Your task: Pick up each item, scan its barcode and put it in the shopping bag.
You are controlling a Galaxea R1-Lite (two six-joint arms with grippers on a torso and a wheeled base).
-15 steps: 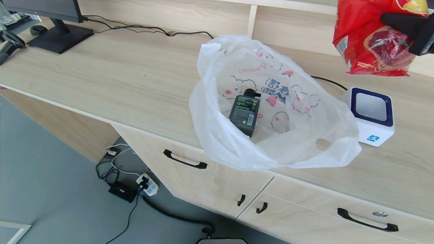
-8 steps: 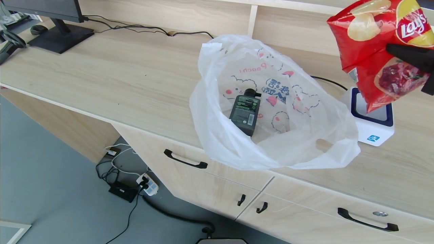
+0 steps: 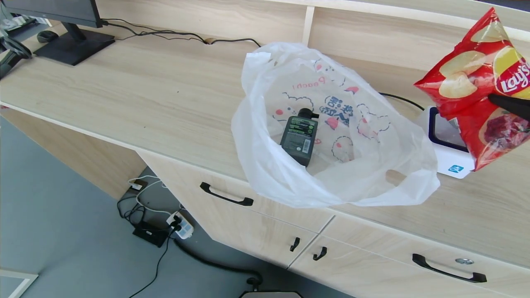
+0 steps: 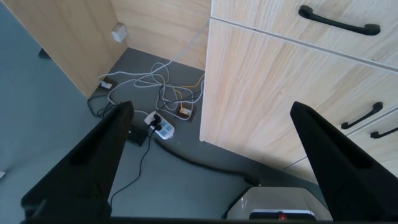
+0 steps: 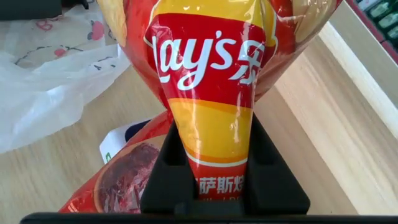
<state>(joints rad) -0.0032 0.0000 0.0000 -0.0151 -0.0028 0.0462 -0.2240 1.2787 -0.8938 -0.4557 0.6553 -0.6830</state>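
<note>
My right gripper [image 3: 511, 103] is shut on a red chip bag [image 3: 476, 89], pinched at its right edge. The bag hangs tilted just above the white barcode scanner [image 3: 453, 159] with the blue-framed window, covering part of it. The white shopping bag [image 3: 331, 124] lies open on the counter to the scanner's left, and a dark green bottle [image 3: 299, 136] rests inside it. My left gripper [image 4: 205, 162] is open, low beside the cabinet front, over the floor.
A monitor stand [image 3: 74, 45] and a mouse [image 3: 46, 36] sit at the counter's far left, with cables [image 3: 174, 35] along the back. Drawer handles [image 3: 225, 196] line the cabinet front. A power strip [image 4: 160, 129] and wires lie on the floor.
The right gripper has brought the chip bag down from high at the back right and turned it, so it now hangs just over the scanner.
</note>
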